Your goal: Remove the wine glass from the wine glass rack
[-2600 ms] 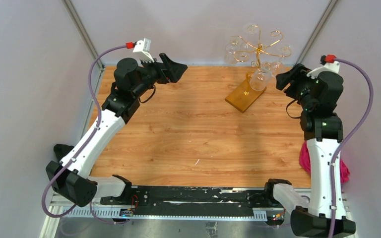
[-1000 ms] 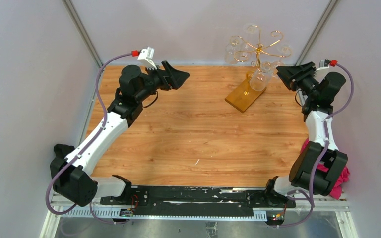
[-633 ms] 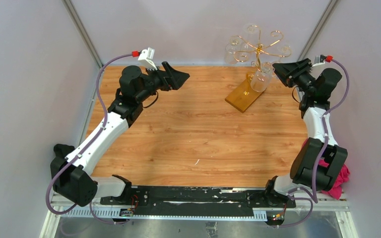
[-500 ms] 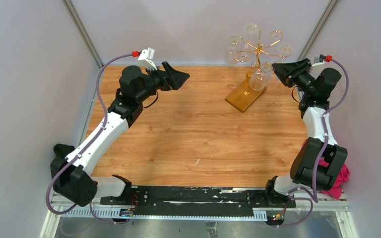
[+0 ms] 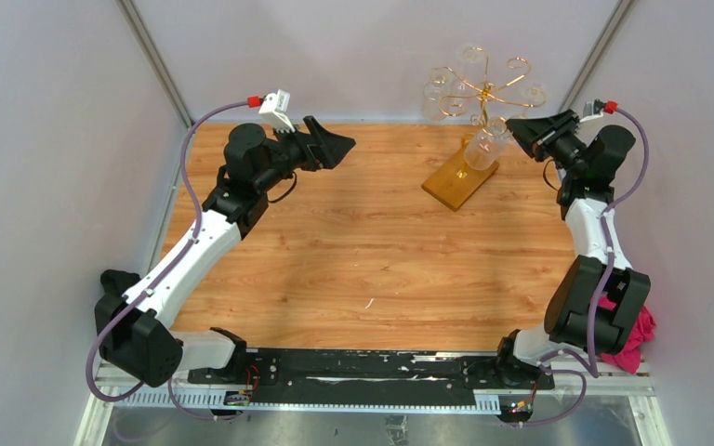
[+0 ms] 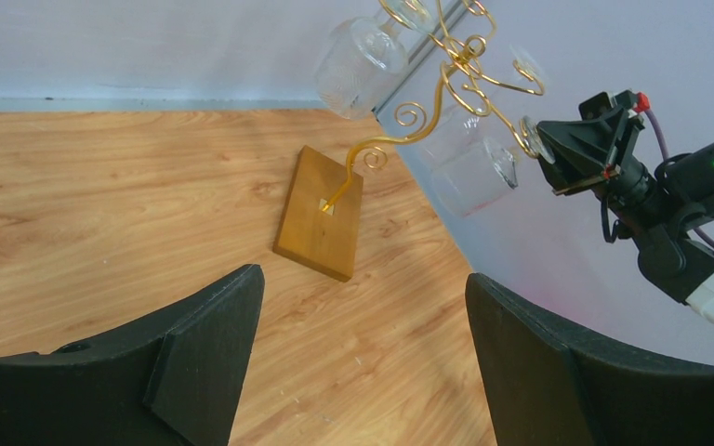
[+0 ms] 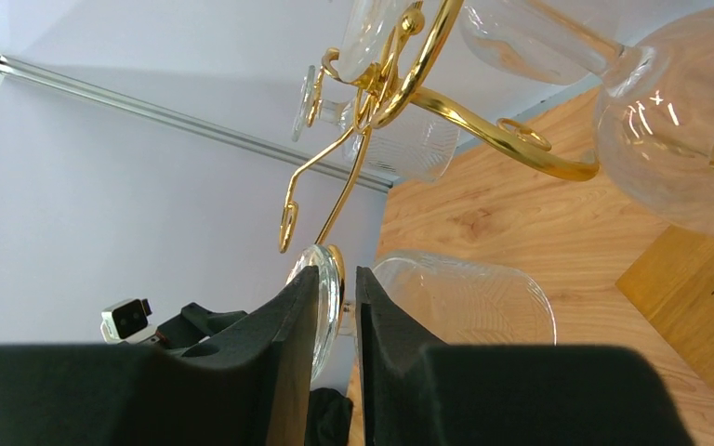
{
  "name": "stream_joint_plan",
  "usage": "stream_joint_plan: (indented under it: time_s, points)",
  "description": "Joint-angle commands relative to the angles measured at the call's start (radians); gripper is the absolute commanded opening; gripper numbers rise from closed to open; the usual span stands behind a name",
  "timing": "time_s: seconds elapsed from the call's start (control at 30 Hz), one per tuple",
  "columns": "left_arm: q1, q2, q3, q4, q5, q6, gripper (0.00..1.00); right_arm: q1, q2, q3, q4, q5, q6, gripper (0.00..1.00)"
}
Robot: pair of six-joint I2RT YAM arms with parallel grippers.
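The wine glass rack is a gold wire tree on an amber base at the back right of the table. A clear wine glass hangs bowl-down from its right-hand lower arm. My right gripper reaches in from the right. In the right wrist view its jaws stand nearly together on the glass's foot and the gold loop holding it, with the bowl just beyond. My left gripper hovers open at the back left, empty, looking across at the rack.
Other clear glasses hang on the rack's upper arms, one large bowl close to my right wrist. Grey walls close in behind and beside the rack. A pink cloth lies by the right arm's base.
My right gripper has moved left to the rack and its jaws have narrowed round the hanging glass's foot. The left arm has lowered slightly.
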Motion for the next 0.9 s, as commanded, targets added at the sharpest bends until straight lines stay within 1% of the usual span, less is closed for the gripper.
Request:
stream_joint_plan:
  time_s: [0.0,0.3,0.53,0.6,0.67,0.87]
  points:
    - [0.008,-0.013,-0.011,0.019,0.001,0.015,0.85,0.016,0.003,0.029,-0.009,-0.024,0.008,0.24]
    - [0.008,-0.006,-0.007,0.018,0.004,0.013,0.85,0.012,-0.013,0.049,-0.08,-0.015,-0.014,0.12]
    - [0.008,-0.005,-0.006,0.018,0.007,0.015,0.85,0.006,-0.021,0.073,-0.106,-0.015,-0.015,0.1]
    - [0.008,-0.006,-0.008,0.018,0.009,0.014,0.85,0.002,-0.023,0.079,-0.111,-0.017,-0.014,0.07]
    - [0.008,-0.008,-0.01,0.019,0.008,0.015,0.85,-0.004,-0.026,0.083,-0.12,-0.017,-0.017,0.01]
    - [0.008,-0.01,-0.014,0.018,0.012,0.015,0.85,-0.015,-0.033,0.096,-0.146,-0.02,-0.036,0.0]
